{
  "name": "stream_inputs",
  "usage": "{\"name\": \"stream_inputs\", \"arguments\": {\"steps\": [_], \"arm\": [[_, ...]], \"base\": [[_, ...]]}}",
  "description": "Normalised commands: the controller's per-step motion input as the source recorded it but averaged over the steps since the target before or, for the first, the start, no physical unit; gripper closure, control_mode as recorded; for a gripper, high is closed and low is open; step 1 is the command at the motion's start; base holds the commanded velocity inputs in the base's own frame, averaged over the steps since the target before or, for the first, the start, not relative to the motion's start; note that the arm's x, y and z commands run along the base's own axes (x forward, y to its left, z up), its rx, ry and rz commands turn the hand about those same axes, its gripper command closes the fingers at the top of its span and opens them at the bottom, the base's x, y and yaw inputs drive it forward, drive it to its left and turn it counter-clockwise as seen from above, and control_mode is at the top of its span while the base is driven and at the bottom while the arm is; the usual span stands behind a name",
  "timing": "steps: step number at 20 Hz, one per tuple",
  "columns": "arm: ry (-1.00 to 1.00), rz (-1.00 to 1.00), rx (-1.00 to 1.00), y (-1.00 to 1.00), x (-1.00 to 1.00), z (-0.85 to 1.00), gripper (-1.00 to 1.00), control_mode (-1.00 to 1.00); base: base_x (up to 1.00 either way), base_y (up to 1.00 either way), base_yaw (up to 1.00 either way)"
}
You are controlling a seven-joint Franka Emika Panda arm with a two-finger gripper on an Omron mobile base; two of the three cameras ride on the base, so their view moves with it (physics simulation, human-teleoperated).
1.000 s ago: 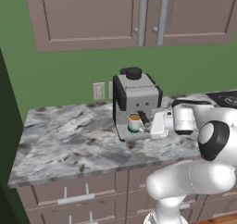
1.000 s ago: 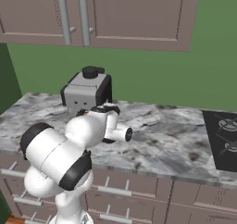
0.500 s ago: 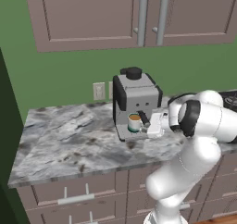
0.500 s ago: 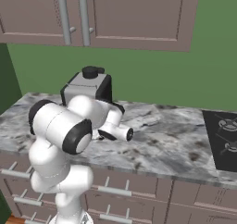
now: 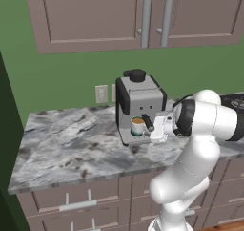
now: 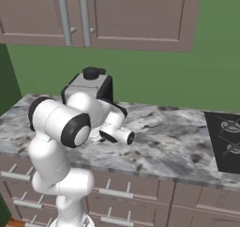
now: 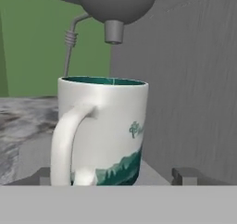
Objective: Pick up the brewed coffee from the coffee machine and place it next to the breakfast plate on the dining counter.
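Under the spout of the boxy grey-silver coffee machine (image 5: 139,107) sat the white teal-banded mug of brewed coffee (image 7: 102,129), flanked by 2 spread fingers of the white arm's gripper (image 5: 153,128), not yet gripping, so closing squarely seemed next.

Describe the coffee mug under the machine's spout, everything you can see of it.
The coffee mug is white and glossy, like ceramic, with a teal-green inner rim and a green landscape print rising from its base. Its looped handle faces the hand camera. It stands upright on the drip tray of the coffee machine, directly below the round spout. From the left base view, brown coffee shows inside. Nothing else is seen touching it.
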Motion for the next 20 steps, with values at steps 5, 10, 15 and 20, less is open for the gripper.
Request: {"name": "stream_inputs", "arguments": {"steps": [5, 10, 15, 20], "arm": [[0.0, 0.0, 0.0, 0.09, 0.02, 0.01, 1.0, -1.0], [0.0, 0.0, 0.0, 0.0, -0.03, 0.16, 1.0, -1.0], [0.0, 0.0, 0.0, -0.13, -0.35, 0.29, 1.0, -1.0], [0.0, 0.0, 0.0, -0.39, -0.47, 0.01, 1.0, -1.0]], "base": [[0.0, 0.0, 0.0], [0.0, 0.0, 0.0], [0.0, 0.0, 0.0], [0.0, 0.0, 0.0]]}}
